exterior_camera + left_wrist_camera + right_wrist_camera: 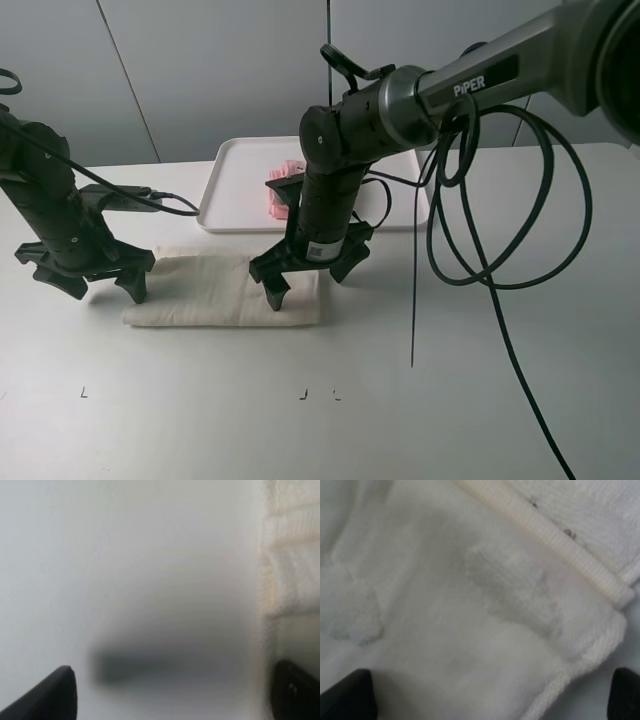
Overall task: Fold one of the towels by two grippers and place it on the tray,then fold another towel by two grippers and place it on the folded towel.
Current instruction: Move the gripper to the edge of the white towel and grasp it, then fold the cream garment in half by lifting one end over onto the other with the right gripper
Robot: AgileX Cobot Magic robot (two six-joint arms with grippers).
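Note:
The cream towel [215, 290] lies flat as a long strip on the white table, in front of the tray [232, 180]. A small pink towel bundle [283, 190] rests on the tray, partly hidden behind the right arm. My left gripper [100, 290] stands open at the strip's left end, its fingers low over the table. In the left wrist view the gripper [175, 695] frames bare table, with the towel's edge [292, 555] just beside one finger. My right gripper [312, 285] is open over the strip's right end. The right wrist view shows the gripper [487, 695] spanning the cream cloth [470, 605] near its corner.
Black cables [500, 200] hang in loops from the right arm over the table's right half, and one strand [413, 300] drops straight down to the table. Small dark marks [303, 395] sit near the table's front edge. A grey wall stands behind the tray.

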